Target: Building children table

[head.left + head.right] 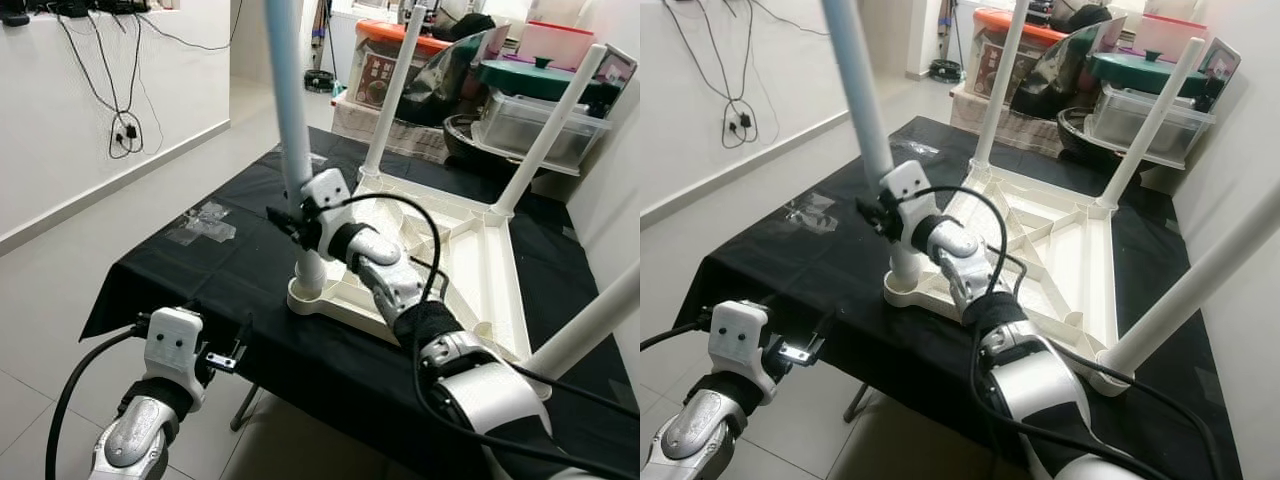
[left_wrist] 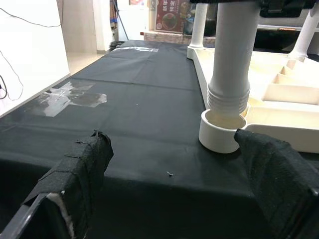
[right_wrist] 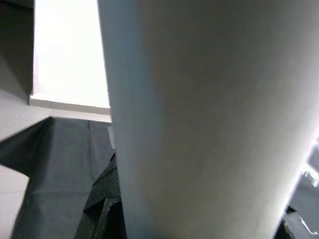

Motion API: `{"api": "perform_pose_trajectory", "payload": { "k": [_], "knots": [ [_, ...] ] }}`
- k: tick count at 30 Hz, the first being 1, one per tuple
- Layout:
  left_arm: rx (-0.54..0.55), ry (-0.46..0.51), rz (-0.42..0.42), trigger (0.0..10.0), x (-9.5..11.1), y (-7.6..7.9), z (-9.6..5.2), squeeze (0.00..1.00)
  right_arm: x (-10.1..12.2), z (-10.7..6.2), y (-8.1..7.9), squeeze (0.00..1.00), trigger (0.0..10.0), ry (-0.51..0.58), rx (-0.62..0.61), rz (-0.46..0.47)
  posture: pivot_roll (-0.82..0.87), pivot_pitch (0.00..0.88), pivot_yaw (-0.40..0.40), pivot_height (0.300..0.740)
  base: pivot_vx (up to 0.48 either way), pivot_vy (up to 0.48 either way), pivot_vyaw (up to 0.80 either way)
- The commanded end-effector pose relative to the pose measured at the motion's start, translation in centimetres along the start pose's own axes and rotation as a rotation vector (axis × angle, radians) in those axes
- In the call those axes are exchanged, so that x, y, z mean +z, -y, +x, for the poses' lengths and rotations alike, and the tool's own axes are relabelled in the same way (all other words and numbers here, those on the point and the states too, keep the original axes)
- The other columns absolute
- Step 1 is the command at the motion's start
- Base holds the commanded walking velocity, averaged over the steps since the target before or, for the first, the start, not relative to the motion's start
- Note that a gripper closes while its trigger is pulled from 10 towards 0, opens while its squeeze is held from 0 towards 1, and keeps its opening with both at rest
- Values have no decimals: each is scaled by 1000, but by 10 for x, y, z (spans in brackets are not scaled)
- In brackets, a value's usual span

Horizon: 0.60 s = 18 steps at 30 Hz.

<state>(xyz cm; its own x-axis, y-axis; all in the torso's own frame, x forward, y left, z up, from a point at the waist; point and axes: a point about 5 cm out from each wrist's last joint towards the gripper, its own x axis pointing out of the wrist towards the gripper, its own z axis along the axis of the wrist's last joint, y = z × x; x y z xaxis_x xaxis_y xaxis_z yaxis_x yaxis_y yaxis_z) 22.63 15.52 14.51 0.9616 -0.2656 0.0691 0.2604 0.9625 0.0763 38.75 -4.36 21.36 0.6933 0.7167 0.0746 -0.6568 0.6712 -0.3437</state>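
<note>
A black-covered tabletop (image 1: 230, 260) stood in a room with a pale tiled floor (image 1: 80, 300), a white wall on the left with hanging cables (image 1: 125, 130), and stacked storage boxes (image 1: 540, 120) at the far side. On it lay the white children's table (image 1: 470, 260) upside down, its long side running near to far and its legs pointing up. The near-left leg (image 1: 290, 130) stood almost upright in its corner socket (image 1: 305, 298), leaning slightly left. The right end effector (image 1: 300, 225) had its black fingers closed around that leg low down, just above the socket. The left end effector (image 1: 225, 358) hovered at the tabletop's near edge, fingers (image 2: 84, 164) spread wide, holding nothing.
</note>
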Motion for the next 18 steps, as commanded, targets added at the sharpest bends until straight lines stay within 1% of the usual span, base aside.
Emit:
{"api": "perform_pose_trajectory", "payload": {
  "k": [1,3,7,14,15,16,17,18],
  "knots": [
    [-6,-5,0,10000,-1,1,0,0,-4,-3,0,0,0,-6,7,-51,145,0,-166,740,0,0,0],
    [-5,-5,0,10000,-1,1,-1,0,-7,-4,-3,0,0,-14,23,-75,152,0,-167,740,0,0,0],
    [-5,-5,0,10000,-1,1,-2,0,-7,-4,-4,0,0,-16,25,-74,152,0,-167,740,0,0,0],
    [-7,-8,2,10000,-1,1,-1,0,-16,-6,-10,0,0,-50,74,-37,149,0,-162,740,0,0,0],
    [-7,-7,2,10000,-1,1,-1,0,-19,-6,-13,0,0,-60,87,-10,149,0,-162,740,0,0,0],
    [-7,-7,2,10000,-1,1,-1,0,-19,-6,-13,0,0,-60,87,-10,149,0,-162,740,0,0,0],
    [-8,-7,2,10000,-1,1,-1,0,-22,-6,-15,0,0,-69,95,41,149,0,-162,740,0,0,0],
    [-8,-8,1,10000,-1,1,-1,0,-26,-6,-16,0,0,-87,95,136,150,0,-163,740,0,0,0]
  ]
}}
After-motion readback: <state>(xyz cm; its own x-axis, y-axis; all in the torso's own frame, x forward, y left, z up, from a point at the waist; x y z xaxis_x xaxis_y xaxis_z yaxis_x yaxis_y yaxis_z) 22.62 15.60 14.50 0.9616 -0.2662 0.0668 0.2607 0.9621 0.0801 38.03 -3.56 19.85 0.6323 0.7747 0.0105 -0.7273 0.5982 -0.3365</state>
